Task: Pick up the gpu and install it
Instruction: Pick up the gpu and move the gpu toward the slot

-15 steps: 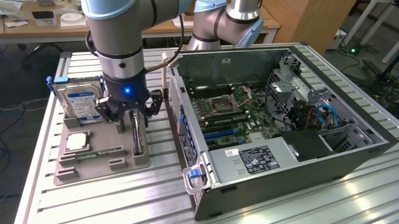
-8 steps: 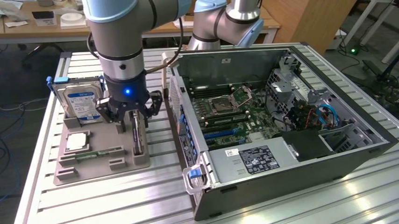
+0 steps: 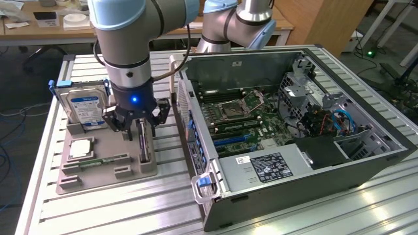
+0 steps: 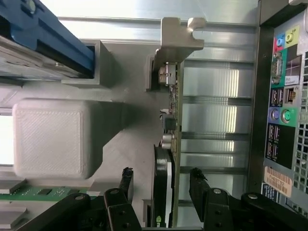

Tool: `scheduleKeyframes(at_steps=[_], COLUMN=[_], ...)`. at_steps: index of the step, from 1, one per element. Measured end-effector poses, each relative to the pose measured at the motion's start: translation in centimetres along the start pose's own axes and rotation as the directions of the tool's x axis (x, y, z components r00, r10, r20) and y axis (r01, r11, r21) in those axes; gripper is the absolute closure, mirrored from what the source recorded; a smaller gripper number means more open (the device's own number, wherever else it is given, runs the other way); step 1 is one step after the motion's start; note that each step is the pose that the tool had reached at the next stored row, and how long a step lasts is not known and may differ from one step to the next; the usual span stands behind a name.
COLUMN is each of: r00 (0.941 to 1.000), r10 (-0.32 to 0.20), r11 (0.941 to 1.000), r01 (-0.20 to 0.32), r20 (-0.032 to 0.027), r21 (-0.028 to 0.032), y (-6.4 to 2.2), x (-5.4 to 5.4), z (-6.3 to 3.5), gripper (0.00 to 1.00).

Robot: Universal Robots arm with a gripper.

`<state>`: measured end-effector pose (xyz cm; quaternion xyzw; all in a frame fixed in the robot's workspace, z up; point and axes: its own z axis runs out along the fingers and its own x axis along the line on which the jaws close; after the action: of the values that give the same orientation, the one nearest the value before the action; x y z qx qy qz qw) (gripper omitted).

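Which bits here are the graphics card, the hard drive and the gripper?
graphics card (image 3: 144, 149), exterior view, its top edge
hard drive (image 3: 87, 108), exterior view, its blue label
gripper (image 4: 161, 175), wrist view, midway between its fingertips

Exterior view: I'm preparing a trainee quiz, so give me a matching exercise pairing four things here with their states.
1 gpu
2 hard drive
3 gripper
4 computer case

A side open, motherboard showing
B upright, blue label
C on edge in a tray slot
D open, astride the gpu

Pairs: 1-C; 2-B; 3-D; 4-A
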<state>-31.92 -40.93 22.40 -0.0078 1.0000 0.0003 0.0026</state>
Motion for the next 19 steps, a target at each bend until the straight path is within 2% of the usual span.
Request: scheduleKeyframes(at_steps=[4, 14, 19], r00=[1.0, 0.9995, 0.9993], r10=[0.002, 0.032, 0.036], r11=[1.0, 0.9993, 0.9992], r01=[-0.002, -0.032, -0.036], r20=[0.0, -0.0001, -0.0002], r21=[0.0064, 0.0185, 0.0191], y=[0.71, 0.74, 0.74], x=[0.0, 0.1, 0.1], z=[0.54, 1.67, 1.77], gripper=[0.41, 0.41, 0.41])
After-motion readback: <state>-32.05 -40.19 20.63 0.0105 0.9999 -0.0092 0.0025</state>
